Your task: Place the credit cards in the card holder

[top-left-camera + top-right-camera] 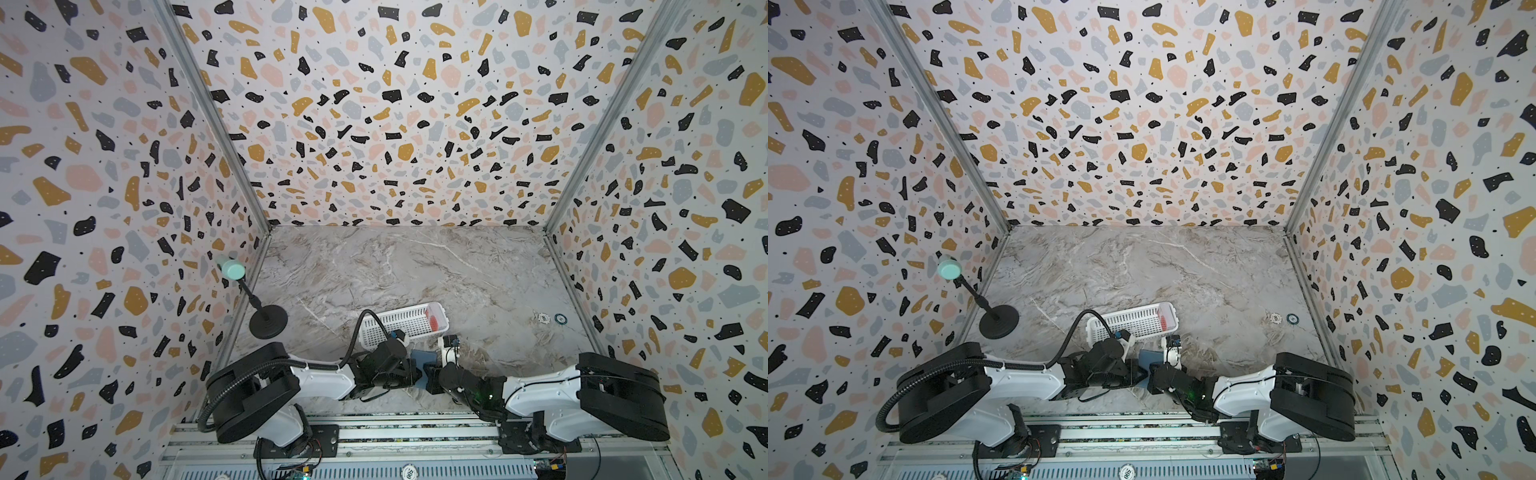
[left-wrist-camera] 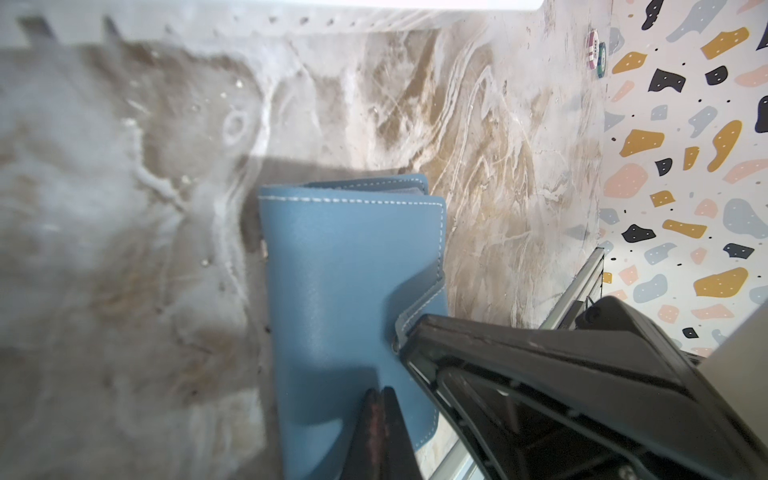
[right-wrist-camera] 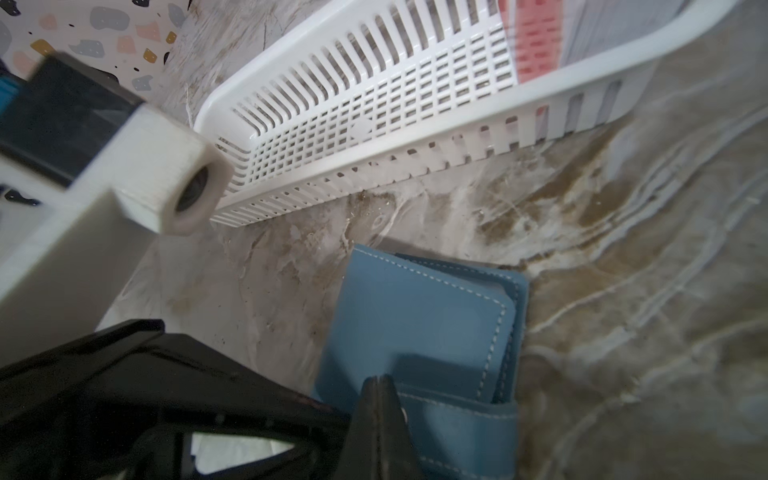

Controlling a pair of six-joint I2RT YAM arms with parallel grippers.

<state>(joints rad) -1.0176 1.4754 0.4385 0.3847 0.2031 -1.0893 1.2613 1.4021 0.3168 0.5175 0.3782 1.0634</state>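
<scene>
- Two claws meet at the holder: left claw clenched on its cover, right claw clenched on its tab, by the look of it.
- Step: opening the holder; it is shut, no card in hand.
- Next: peel the tab gently apart.
- Beyond both claws, cards lie at the basket's far end.

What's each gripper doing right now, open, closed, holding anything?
The left gripper is closed, pinching the card holder by its cover.
The right gripper is closed, pinching the card holder at its snap tab.
</scene>
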